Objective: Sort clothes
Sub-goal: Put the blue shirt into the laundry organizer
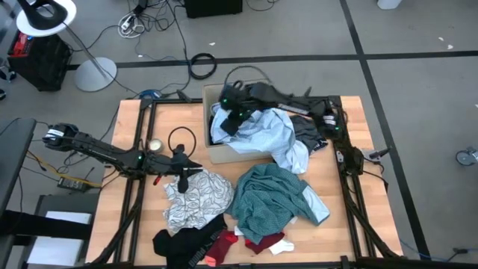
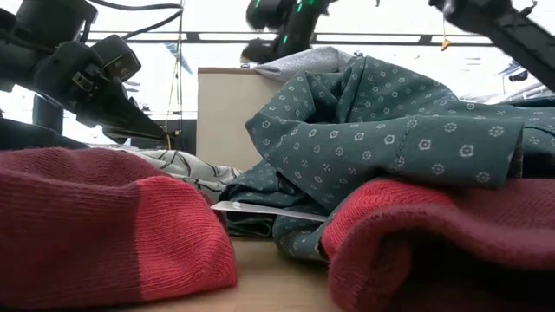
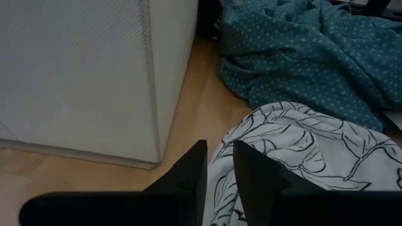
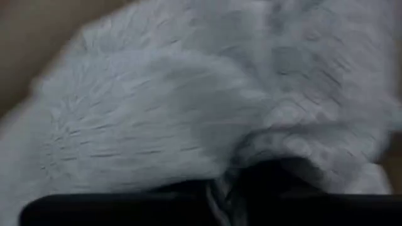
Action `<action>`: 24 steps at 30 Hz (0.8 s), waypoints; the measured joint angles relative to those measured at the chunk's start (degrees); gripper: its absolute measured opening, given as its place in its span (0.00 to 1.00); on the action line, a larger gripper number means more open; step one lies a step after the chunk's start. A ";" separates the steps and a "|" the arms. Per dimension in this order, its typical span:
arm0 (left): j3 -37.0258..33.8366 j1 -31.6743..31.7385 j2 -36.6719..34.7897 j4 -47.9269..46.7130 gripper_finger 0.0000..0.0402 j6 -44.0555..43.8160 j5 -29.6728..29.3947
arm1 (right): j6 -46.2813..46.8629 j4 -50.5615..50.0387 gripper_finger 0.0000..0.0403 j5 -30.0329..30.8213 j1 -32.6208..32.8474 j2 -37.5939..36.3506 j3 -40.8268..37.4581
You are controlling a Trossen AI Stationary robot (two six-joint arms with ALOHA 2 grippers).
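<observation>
Now, by label:
Left pincer [image 3: 218, 164]: nearly clenched, empty, at the far edge of the white shirt [image 1: 196, 198] with black leaf lines.
Right pincer [image 1: 228, 119]: above the box [image 1: 222, 153], over pale striped cloth [image 4: 188, 107]; grip I cannot tell.
Clothes: teal dotted shirt [image 1: 272, 198] mid-tabletop, black piece [image 1: 183, 243] and red socks [image 1: 254, 243] near.
Risk: I judge limp, tangled fabric may drag a neighbour or slip.
</observation>
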 joint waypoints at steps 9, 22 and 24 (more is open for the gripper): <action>0.04 0.04 0.00 -0.01 0.21 0.00 0.00 | 0.11 -0.37 0.46 -5.91 -1.42 8.19 0.02; 0.04 0.04 0.02 -0.02 0.21 0.00 0.00 | 0.09 -1.37 0.56 -5.56 -2.23 -8.36 -0.07; 0.04 0.04 0.02 -0.02 0.21 0.00 0.00 | 0.40 -1.62 0.56 -3.06 -2.07 -12.01 -0.07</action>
